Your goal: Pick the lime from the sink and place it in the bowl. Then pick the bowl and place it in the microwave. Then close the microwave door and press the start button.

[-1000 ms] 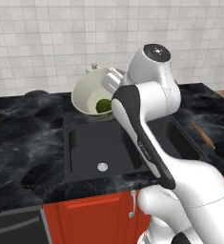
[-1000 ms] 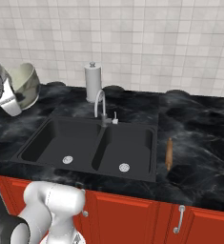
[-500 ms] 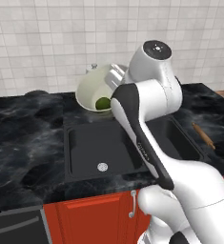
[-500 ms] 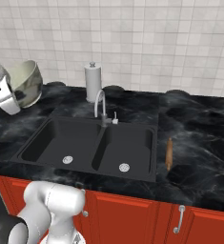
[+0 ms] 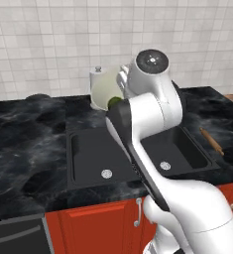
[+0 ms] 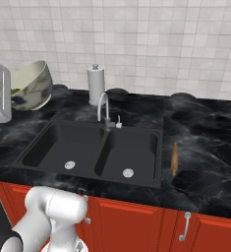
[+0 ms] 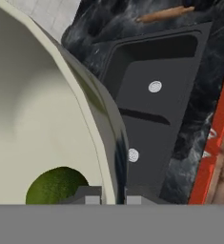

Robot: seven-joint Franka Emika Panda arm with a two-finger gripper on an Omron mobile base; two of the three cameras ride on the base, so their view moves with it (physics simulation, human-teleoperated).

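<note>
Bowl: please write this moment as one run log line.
stage: carrying bowl | pincer: shut on bowl rim | lime: inside bowl | bowl: lifted, tilted, above counter | sink: holds nothing

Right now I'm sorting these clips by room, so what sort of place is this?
A kitchen, rendered rather than real by the look of it. A black double-basin sink with a chrome faucet sits in a dark marbled counter over red cabinets, with a white tiled wall behind.

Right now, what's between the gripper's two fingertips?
The bowl rim: in the hand view its cream wall runs down into the gap at the gripper, with the lime lying inside the bowl.
</note>
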